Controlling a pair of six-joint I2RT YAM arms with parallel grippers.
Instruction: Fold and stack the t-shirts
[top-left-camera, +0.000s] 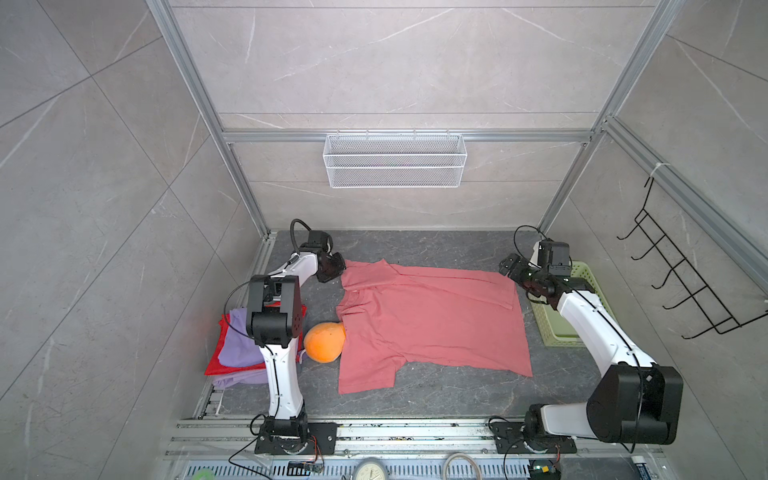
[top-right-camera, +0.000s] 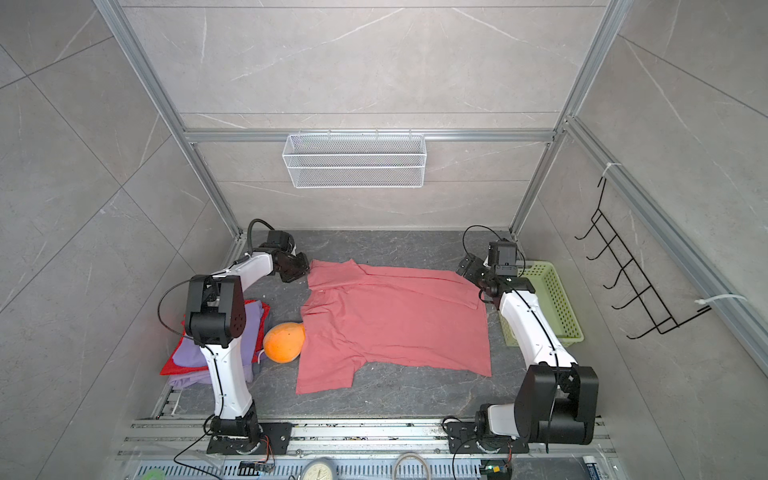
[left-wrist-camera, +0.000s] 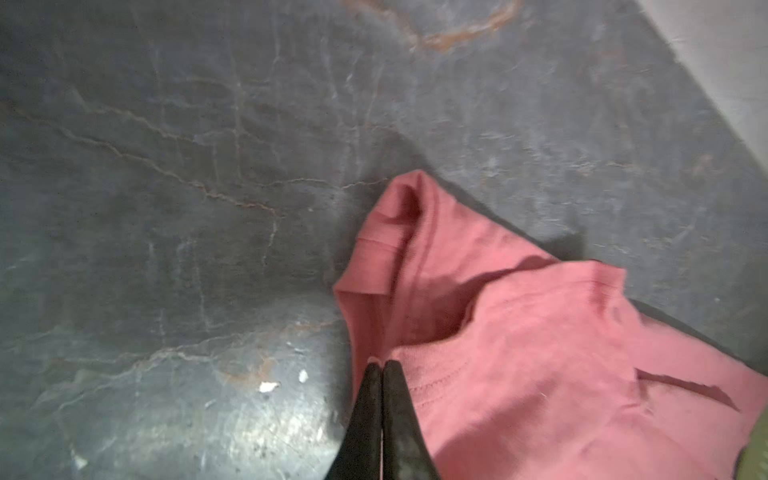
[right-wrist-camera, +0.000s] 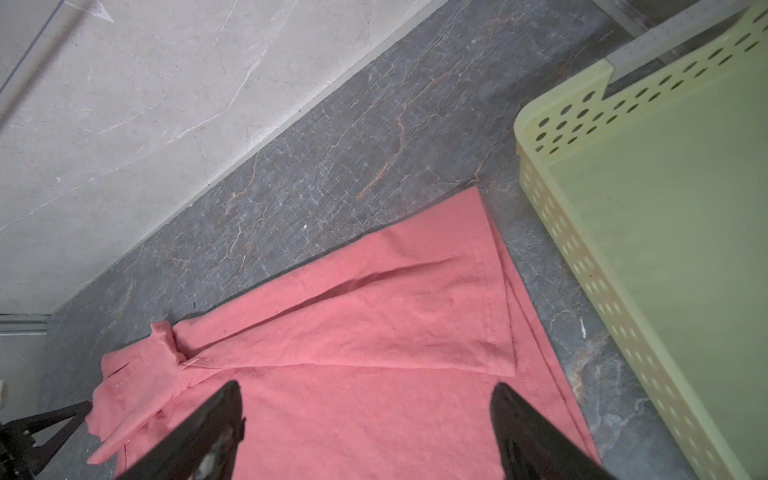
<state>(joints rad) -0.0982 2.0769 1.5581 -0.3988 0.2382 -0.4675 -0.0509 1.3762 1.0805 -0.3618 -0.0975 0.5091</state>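
The salmon-pink t-shirt (top-left-camera: 432, 324), soft plain cloth with short sleeves, lies spread across the middle of the dark grey marble-patterned tabletop (top-left-camera: 415, 245), collar toward the left edge and hem toward the right edge. Its far long side looks turned in over the body along a straight crease, while the near sleeve juts out flat toward the near edge. I judge the folding of this shirt as barely begun: the near side, the sleeves and the crosswise folds are all left to do. By the left edge, partly under the left arm, a lavender-purple cloth t-shirt (top-left-camera: 237, 345) rests on a bright red cloth t-shirt (top-left-camera: 214, 365) in a loose pile. Whether those two are neatly folded I cannot tell, and the pink one has not yet joined them. A round orange plush toy (top-left-camera: 324, 343) touches the pink shirt at its collar end. The left claw (left-wrist-camera: 382, 365), toward the far left corner of the tabletop, has its tips pressed together with a pinch of the pink shirt's far sleeve cloth between them. The right claw (right-wrist-camera: 365, 388) is spread wide and holds nothing. It hangs over the shirt's far hem corner, just beside the pale green perforated plastic basket (top-right-camera: 561, 299) at the right edge.
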